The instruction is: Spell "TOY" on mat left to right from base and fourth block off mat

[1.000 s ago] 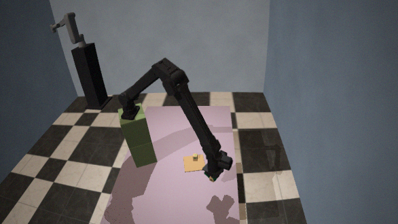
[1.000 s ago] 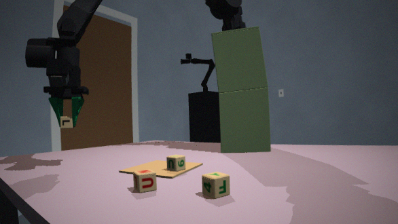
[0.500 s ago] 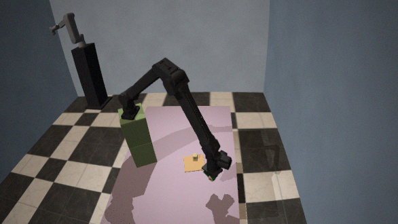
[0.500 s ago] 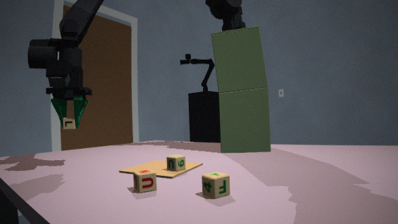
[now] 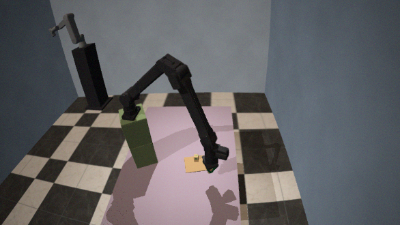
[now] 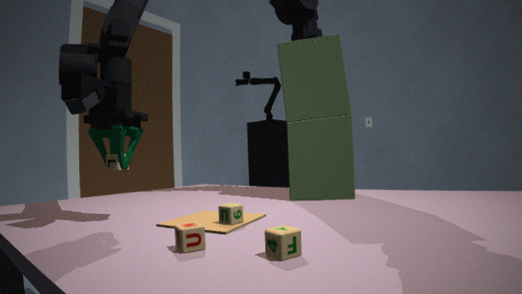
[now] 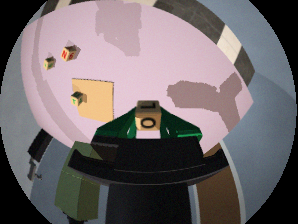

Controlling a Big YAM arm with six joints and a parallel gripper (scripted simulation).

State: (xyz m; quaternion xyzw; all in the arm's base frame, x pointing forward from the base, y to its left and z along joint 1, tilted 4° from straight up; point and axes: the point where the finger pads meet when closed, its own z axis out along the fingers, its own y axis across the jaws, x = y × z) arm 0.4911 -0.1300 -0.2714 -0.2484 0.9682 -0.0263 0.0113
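The claw grips the O-marked block above the tabletop. Lowering it off-line may knock the block standing on the mat.

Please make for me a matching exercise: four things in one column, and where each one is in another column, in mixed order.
Things
1. block showing O
2. block showing green 6
3. block showing red U
4. green pedestal

Places
A. on the mat
B. under the arm's base
C. between the claw's fingers
D. on the table, off the mat

Pairs: 1-C, 2-A, 3-D, 4-B
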